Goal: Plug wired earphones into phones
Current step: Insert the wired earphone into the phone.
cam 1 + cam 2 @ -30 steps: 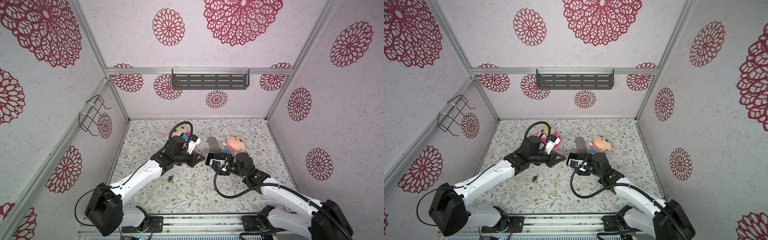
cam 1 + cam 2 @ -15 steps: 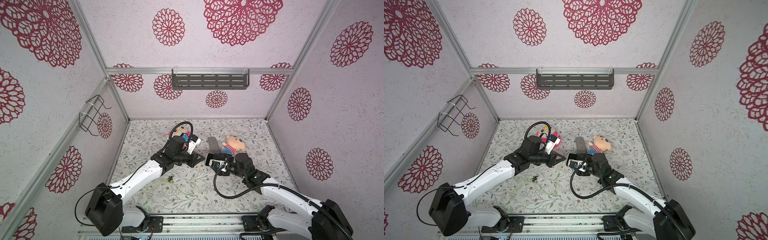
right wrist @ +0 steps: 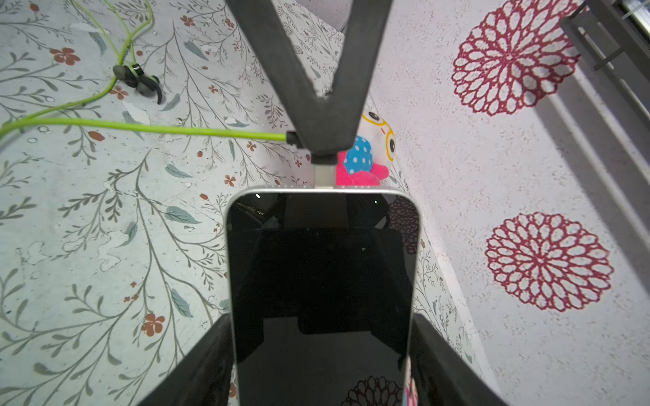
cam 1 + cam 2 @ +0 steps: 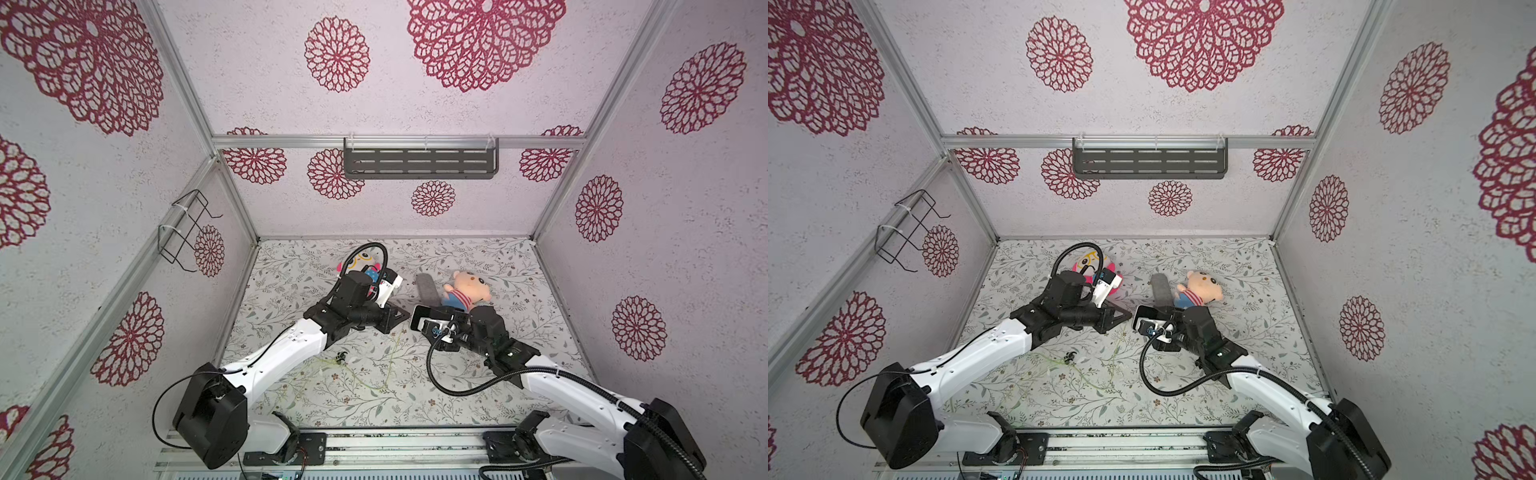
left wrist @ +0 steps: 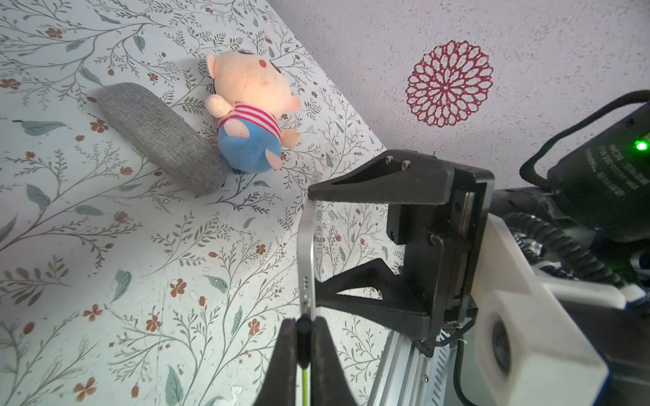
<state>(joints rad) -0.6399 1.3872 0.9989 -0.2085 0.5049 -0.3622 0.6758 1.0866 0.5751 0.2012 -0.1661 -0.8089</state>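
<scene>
Insertion is in hand: left jaws pinch the earphones [image 3: 158, 128] by their plug [image 3: 324, 174] at the bottom edge of the phone [image 3: 318, 281], which the right jaws clamp across its width above the counter [image 3: 70, 246]. The next move probably calls for a straight push home.

Mid-frame in both top views, left gripper [image 4: 402, 319] and flat black glossy smartphone [image 4: 422, 316] in right gripper [image 4: 434, 324] sit nose to nose; I see no passage between. Grey fabric oblong case [image 4: 427, 291] and peach plush doll in striped shirt [image 4: 469, 289] block just above. Thin yellow-green earphone cable [image 4: 328, 362] straggles over lower-centre floor. Floral floor [image 4: 540, 332] at right lies open.
</scene>
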